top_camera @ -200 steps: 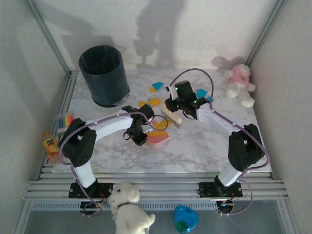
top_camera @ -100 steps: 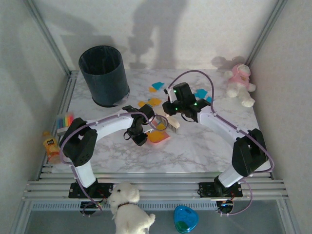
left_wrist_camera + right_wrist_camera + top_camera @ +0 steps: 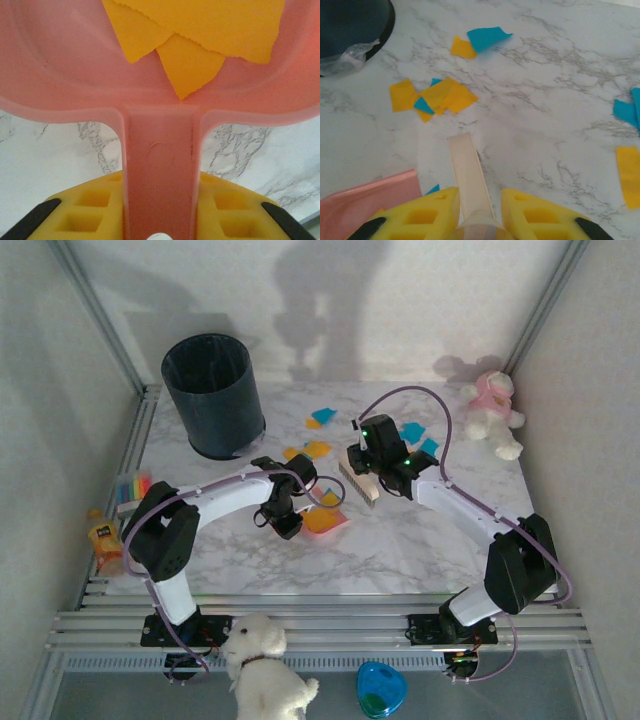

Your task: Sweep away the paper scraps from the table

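Observation:
My left gripper (image 3: 283,502) is shut on the handle of a pink dustpan (image 3: 322,520), which lies flat on the table (image 3: 400,540). In the left wrist view the handle (image 3: 160,170) runs between my yellow fingers (image 3: 80,215), and orange paper scraps (image 3: 200,30) lie in the pan. My right gripper (image 3: 376,454) is shut on a pale brush (image 3: 358,483) just right of the pan; its handle (image 3: 468,170) shows between the pads. Loose paper scraps lie beyond the brush: an orange and teal cluster (image 3: 440,97), a teal bit (image 3: 487,37), and more at the right (image 3: 630,175).
A dark bin (image 3: 213,393) stands at the back left. A pink plush toy (image 3: 492,415) sits at the back right. A pack of coloured strips (image 3: 130,488) and a small orange bottle (image 3: 103,540) lie off the left edge. A white plush dog (image 3: 262,660) rests on the front rails.
The right arm pushed the brush toward the dustpan, then drew it back a little to the right. The left arm and dustpan have stayed put.

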### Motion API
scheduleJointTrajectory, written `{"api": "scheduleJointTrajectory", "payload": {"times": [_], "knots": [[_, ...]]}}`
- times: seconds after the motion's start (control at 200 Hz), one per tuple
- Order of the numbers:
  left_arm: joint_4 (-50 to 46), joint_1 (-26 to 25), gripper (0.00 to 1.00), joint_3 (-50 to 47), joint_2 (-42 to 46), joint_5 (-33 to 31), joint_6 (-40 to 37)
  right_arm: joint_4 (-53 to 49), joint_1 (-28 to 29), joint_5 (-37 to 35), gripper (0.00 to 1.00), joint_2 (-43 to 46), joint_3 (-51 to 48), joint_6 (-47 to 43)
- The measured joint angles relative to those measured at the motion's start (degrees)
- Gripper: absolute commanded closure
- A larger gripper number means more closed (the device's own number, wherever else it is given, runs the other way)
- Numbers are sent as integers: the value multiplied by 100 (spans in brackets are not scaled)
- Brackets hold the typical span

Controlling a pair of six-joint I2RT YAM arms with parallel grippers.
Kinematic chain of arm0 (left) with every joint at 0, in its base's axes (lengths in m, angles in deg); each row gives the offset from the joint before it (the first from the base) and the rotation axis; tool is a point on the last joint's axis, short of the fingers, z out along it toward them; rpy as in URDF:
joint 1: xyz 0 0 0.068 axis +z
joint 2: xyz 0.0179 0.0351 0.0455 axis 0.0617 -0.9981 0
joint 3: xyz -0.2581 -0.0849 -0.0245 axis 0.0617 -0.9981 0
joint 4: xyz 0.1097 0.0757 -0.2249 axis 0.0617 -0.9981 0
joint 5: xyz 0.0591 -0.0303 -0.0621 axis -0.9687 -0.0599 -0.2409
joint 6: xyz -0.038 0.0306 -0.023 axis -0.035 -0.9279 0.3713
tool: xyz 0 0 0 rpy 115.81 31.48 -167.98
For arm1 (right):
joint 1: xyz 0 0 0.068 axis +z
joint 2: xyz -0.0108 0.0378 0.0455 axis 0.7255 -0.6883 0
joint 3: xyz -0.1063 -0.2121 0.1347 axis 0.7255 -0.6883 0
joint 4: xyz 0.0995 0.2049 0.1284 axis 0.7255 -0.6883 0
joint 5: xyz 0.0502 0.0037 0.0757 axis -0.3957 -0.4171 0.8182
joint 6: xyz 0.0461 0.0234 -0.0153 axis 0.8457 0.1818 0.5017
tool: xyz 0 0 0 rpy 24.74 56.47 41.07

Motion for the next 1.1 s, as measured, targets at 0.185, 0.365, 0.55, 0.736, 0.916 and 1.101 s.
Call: {"api": "scheduleJointTrajectory", "payload": {"times": [0.185,0.365,0.55,0.736,0.916,1.101], "knots": [[0,0,100,0,0,-2,2,2,76,-57,100,-74,-20,35],[2,0,100,0,0,-13,0,2,192,70,100,-138,-101,17],[2,0,100,0,0,-15,2,48,240,262,100,-138,-133,-13],[2,0,100,0,0,-15,0,186,310,538,100,-138,-219,-79],[2,0,100,0,0,-15,0,297,339,822,100,-114,-302,-92],[4,0,100,0,0,-15,0,365,339,975,100,-11,-420,-70]]}}
